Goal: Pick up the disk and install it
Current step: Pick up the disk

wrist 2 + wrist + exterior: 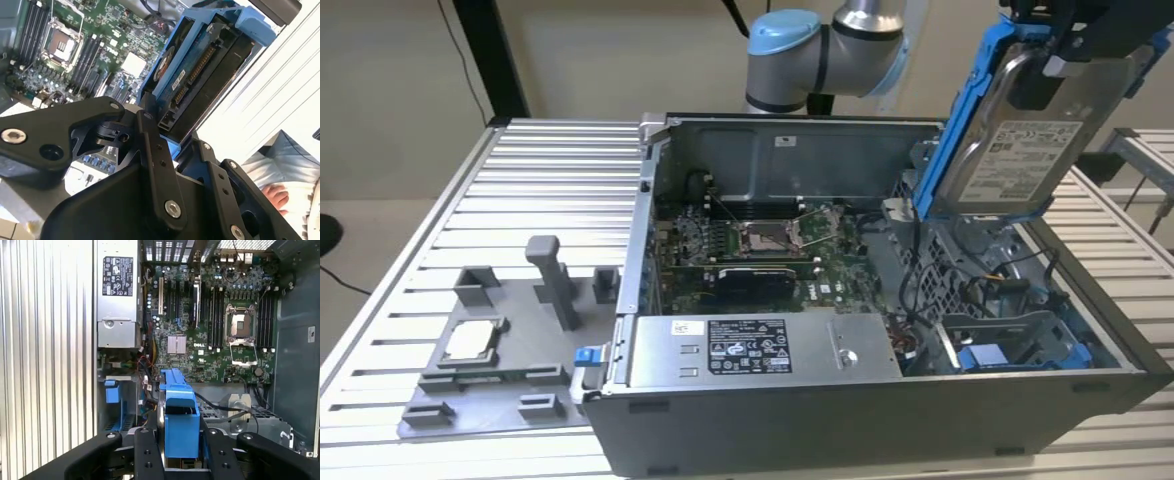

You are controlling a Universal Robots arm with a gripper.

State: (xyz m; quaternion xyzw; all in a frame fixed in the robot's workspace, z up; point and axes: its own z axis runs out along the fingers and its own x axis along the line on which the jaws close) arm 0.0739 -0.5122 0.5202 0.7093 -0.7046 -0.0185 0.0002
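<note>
The disk [1014, 150], a silver-grey drive with a white label in a blue bracket, hangs upright and tilted above the far right part of the open computer case [854, 410]. My gripper [1070, 45] is shut on its upper end. In the second wrist view the disk [200, 75] shows its connector edge beyond my gripper [180, 145]. In the first wrist view the blue bracket [179, 415] sits between the black fingers [148, 455] of my gripper [180, 447], above the case's inside.
Inside the case lie the motherboard [767, 235], a grey box with a black label [747, 350] and a blue-clipped bay [987, 355]. A grey fixture [494, 390] with a square chip [470, 340] rests on the slatted table [520, 180]. A person's hand [275, 196] is beside the table.
</note>
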